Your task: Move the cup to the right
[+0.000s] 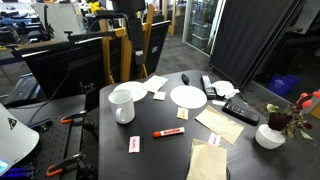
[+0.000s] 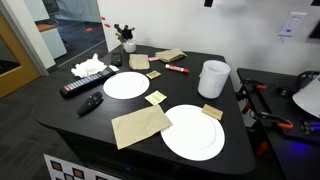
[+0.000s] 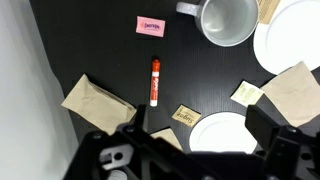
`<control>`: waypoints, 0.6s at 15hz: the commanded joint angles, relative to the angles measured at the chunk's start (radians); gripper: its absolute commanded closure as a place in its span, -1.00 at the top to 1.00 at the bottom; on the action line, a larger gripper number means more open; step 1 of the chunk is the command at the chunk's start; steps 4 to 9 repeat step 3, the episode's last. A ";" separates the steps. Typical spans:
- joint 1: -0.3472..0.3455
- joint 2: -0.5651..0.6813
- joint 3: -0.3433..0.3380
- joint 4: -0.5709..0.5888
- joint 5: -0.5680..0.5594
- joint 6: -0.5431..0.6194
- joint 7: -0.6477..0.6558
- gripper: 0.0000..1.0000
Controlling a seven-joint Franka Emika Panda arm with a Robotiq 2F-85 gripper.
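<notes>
– Robotiq gripper (image 3: 200, 138): how does it stand?
– From the wrist view, its two black fingers (image 3: 285, 145) are spread wide with nothing between them. It hangs above the tabletop and touches none of the things.
– And the surface?
– One matte black table (image 1: 165, 155) with rounded corners. In an exterior view it stands on grey carpet (image 2: 20, 100), a wooden door (image 2: 12, 45) off to the side; in an exterior view a black monitor (image 1: 65, 65) and a dark curtain (image 1: 250, 40) stand behind it.
– Where is the cup?
– The plain white ceramic mug (image 1: 123, 103) stands upright near a table edge, just beside a flat round white plate (image 1: 140, 90). In the wrist view it shows at the top edge, mouth up, its handle on the side away from that plate.
– Counts?
– One mug. Two plates, apart from each other, with a large brown paper napkin (image 2: 140, 125) between them; three such napkins in all. One low white bowl (image 1: 270, 136) holding dark flowers, far from the mug. One red marker pen (image 3: 154, 82). Two pink packets (image 3: 149, 25). Two small tan packets (image 3: 184, 116). One yellow packet (image 3: 246, 93). Two black remote controls (image 2: 80, 87) beside a heap of crumpled white tissue (image 2: 90, 67).
</notes>
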 commanded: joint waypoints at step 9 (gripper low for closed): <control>-0.004 0.000 0.004 0.000 0.002 -0.002 -0.002 1.00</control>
